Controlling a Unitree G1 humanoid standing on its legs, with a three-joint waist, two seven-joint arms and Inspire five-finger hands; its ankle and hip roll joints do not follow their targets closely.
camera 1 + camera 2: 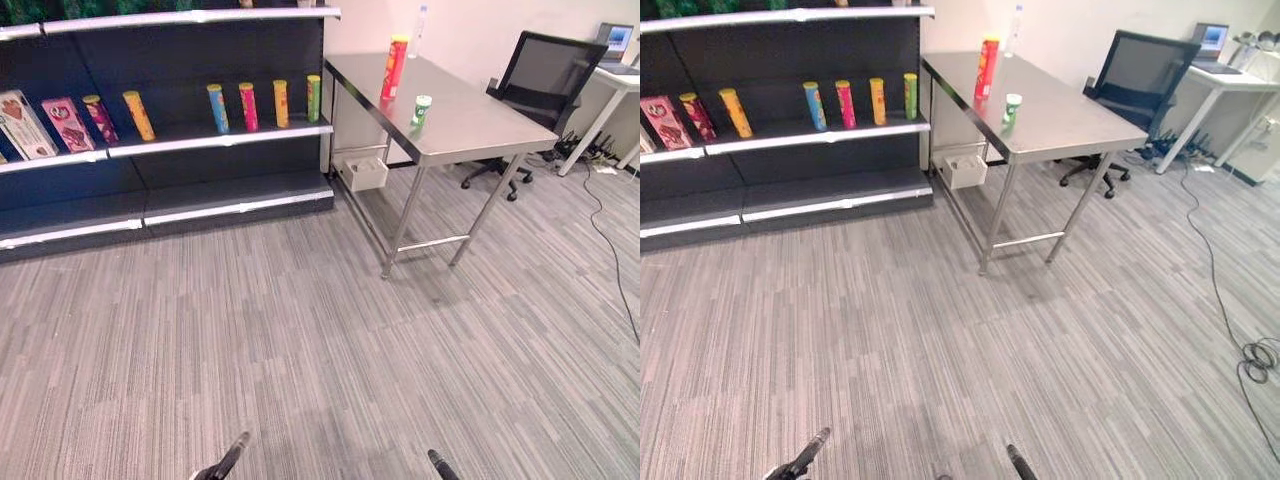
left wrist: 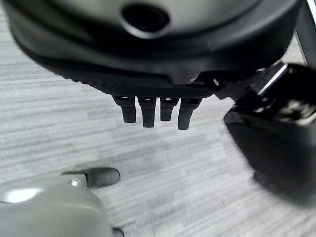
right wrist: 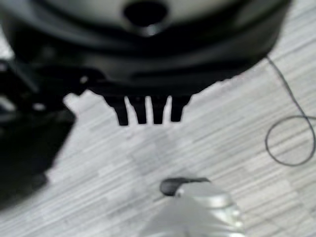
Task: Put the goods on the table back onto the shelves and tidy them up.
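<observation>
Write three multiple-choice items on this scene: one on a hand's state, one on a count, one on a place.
1. The left hand above the floor is: A open and empty; B shut on a can; C shut on a box.
2. Tubes standing on the middle shelf's right section: A two; B four; C six.
3. The tall red can stands on: A the shelf; B the floor; C the steel table.
Key: A, its fingers hang straight with nothing between them; C, they are purple, orange, blue, pink, orange and green; C, it stands there near a small green-topped can.
</observation>
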